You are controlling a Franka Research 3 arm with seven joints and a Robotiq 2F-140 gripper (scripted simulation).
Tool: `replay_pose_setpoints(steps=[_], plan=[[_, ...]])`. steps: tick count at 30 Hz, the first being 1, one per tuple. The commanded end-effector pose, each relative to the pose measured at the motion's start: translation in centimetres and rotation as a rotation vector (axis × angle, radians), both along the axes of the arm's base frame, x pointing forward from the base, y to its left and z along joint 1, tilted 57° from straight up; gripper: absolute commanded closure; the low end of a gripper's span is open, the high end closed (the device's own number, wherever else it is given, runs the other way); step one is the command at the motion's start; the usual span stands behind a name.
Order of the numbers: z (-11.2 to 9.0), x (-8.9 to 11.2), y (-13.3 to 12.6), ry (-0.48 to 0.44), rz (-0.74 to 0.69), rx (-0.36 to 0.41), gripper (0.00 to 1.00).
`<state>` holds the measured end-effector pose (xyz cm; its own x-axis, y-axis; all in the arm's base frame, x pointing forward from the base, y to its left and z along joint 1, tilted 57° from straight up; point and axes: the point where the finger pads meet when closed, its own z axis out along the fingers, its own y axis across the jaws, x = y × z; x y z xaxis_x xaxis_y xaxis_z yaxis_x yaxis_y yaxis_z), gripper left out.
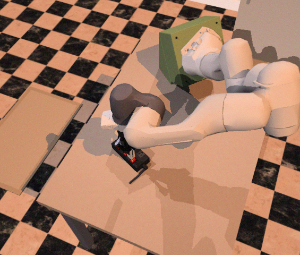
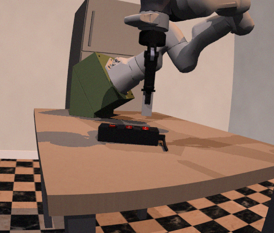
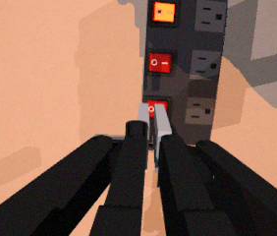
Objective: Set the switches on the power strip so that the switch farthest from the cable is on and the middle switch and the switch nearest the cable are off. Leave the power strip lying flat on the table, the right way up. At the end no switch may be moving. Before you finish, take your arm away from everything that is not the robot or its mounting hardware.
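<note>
Switches look set, retreat in hand

Top: power strip (image 1: 143,156) (image 2: 128,135) (image 3: 183,84) flat on table (image 1: 213,164) (image 2: 156,160), under the hand (image 1: 126,145) (image 2: 147,103) (image 3: 150,118).

Exterior: hand hangs above strip, clear of it.

Wrist: fingers barely parted, nothing pinched. Far switch (image 3: 163,12) glows; middle switch (image 3: 160,63) and near switch (image 3: 152,108) look unlit, so off. Next: lift further away.

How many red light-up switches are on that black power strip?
3. On the black plastic power strip, one sits nearest the cable, one in the middle, and one at the far end, glowing orange.
</note>
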<state>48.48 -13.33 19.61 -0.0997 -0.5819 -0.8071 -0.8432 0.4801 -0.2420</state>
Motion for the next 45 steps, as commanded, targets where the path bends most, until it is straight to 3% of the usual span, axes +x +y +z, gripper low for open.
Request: replay_pose_setpoints(steps=[1,9,22,45], plan=[[0.2,-0.1,-0.1,0.002,-0.001,0.002,0.0],[0.7,-0.6,-0.8,0.002,-0.001,0.002,0.0],[4.0,-3.8,-4.8,0.002,-0.001,0.002,0.0],[4.7,-4.5,-5.6,0.002,-0.001,0.002,0.0]])
